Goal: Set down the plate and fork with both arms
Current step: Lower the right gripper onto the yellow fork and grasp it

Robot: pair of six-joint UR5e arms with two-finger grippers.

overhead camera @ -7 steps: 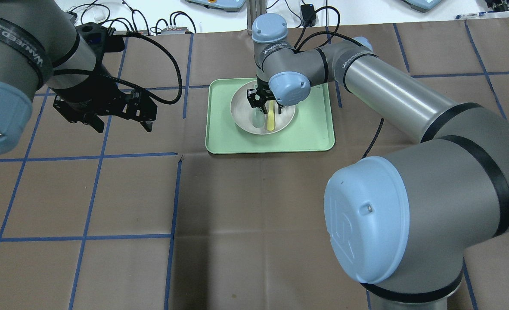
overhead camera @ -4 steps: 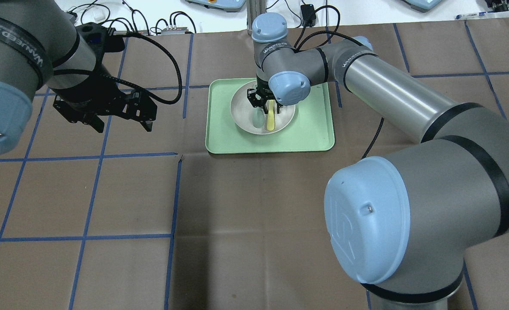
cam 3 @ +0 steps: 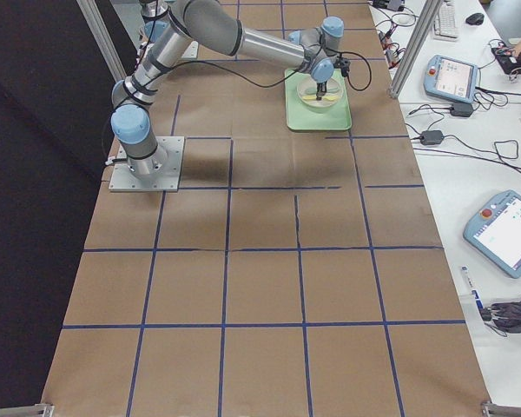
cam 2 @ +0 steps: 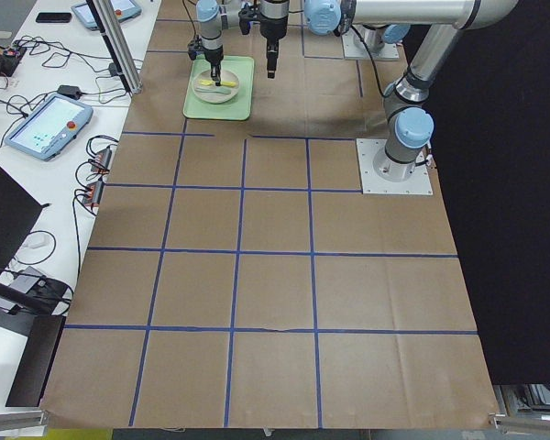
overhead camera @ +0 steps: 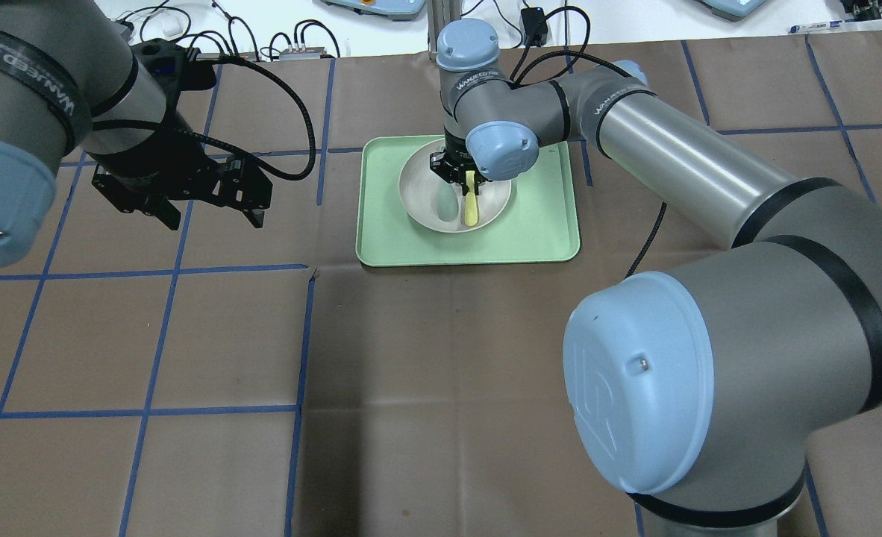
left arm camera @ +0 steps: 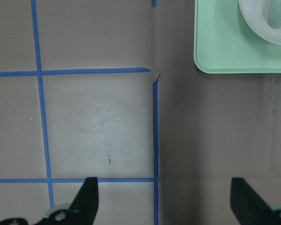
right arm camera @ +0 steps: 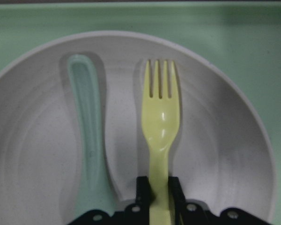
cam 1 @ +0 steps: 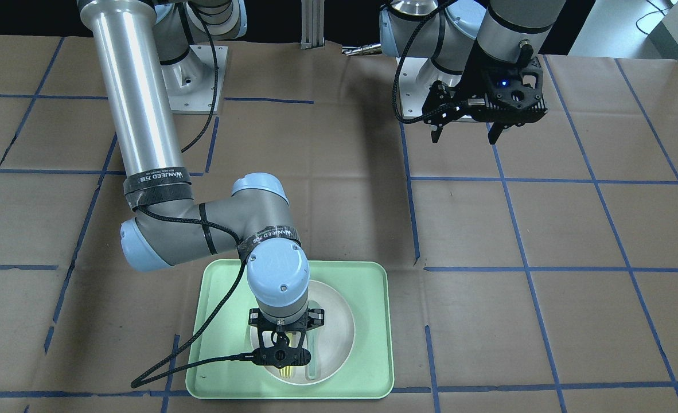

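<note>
The off-white plate (overhead camera: 418, 195) sits on the mint-green tray (overhead camera: 545, 224). The pale-yellow fork (overhead camera: 470, 209) lies in the plate next to a grey-green spoon (overhead camera: 446, 203). My right gripper (overhead camera: 465, 179) stands over the plate's far side, shut on the fork's handle. In the right wrist view the fingers (right arm camera: 143, 190) pinch the handle of the fork (right arm camera: 161, 122), whose tines point away over the plate (right arm camera: 215, 140). My left gripper (overhead camera: 213, 218) hangs open and empty above the table, left of the tray. Its open fingers (left arm camera: 86, 197) show in the left wrist view.
The spoon (right arm camera: 89, 140) lies parallel to the fork, on its left in the right wrist view. The brown table cover carries blue tape lines (overhead camera: 303, 335). Cables and devices (overhead camera: 292, 45) lie beyond the table's far edge. The tray's corner (left arm camera: 225, 51) shows in the left wrist view.
My right gripper's fingers, open around the fork's handle before, have closed on it. The left arm has not moved.
</note>
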